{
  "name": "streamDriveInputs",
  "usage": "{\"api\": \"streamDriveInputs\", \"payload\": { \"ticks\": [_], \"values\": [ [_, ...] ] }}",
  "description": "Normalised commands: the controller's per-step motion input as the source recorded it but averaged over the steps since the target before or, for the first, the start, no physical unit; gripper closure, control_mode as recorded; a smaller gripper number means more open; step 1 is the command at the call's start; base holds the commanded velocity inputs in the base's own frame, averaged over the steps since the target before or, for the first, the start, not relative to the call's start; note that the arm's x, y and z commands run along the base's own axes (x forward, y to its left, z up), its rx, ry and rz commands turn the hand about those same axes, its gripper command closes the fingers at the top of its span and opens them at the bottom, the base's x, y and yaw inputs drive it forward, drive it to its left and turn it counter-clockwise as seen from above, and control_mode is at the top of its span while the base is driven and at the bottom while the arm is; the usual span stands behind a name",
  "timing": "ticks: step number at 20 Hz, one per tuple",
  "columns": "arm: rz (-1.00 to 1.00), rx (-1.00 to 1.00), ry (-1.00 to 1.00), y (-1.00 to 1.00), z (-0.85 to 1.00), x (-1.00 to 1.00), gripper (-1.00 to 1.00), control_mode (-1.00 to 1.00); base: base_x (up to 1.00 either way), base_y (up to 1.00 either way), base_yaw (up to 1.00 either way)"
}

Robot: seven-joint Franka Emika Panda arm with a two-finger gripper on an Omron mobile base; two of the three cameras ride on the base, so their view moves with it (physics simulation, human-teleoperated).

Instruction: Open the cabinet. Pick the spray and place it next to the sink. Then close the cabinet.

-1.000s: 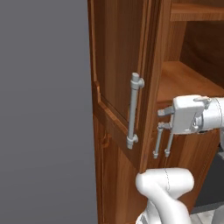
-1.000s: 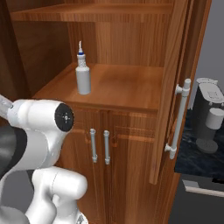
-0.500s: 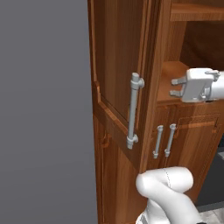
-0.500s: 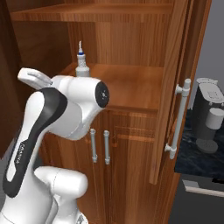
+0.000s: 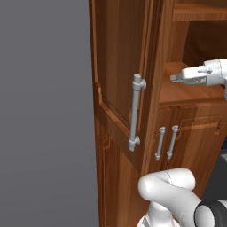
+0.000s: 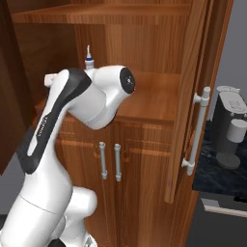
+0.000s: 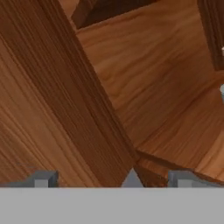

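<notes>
**A:** What is seen of the cabinet (image 5: 119,66), read from left to right?

**B:** In the left base view, its reddish-brown panelled left door is swung open, with a long silver bar handle (image 5: 135,111) mounted upright on it. To the right, the open shelf is exposed, and the gripper (image 5: 176,78) is held level above the shelf's front edge. Beneath the shelf, two shorter handles (image 5: 166,142) are fitted to the lower doors.

**B:** In the right base view, the spray (image 6: 89,61) is stood upright on the shelf, towards its left front. Only its thin white tip, blue collar and a sliver of white body are shown; the rest is covered by the arm. Further right, the right door (image 6: 198,87) is open as well, and a coffee machine (image 6: 230,126) is seen on a dark counter beyond it.

**A:** And the jaws?

**B:** They are spread wide, nothing being held between them; in the hand view the fingertips (image 7: 43,179) are set far apart against bare wood.

**A:** What has changed?

**B:** A second ago the gripper was hung lower, before the lower doors. It has since been raised to shelf height. The spray appears unmoved, though that is hard to confirm with so little of it visible.
</notes>
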Motion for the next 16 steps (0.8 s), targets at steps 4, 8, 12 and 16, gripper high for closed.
{"api": "streamDriveInputs", "payload": {
  "ticks": [4, 8, 12, 16],
  "values": [
    [-0.21, -0.18, -0.28, 0.22, -0.11, 0.3, -1.0, -1.0, 0.0, 0.0, 0.0],
    [-0.27, -0.13, -0.07, 0.38, 0.0, 0.37, -1.0, -1.0, 0.0, 0.0, 0.0],
    [-0.25, -0.13, 0.02, 0.12, -0.16, 0.34, -1.0, -1.0, 0.0, 0.0, 0.0],
    [-0.21, -0.12, 0.11, 0.0, -0.06, 0.39, -1.0, -1.0, 0.0, 0.0, 0.0]
  ]
}}
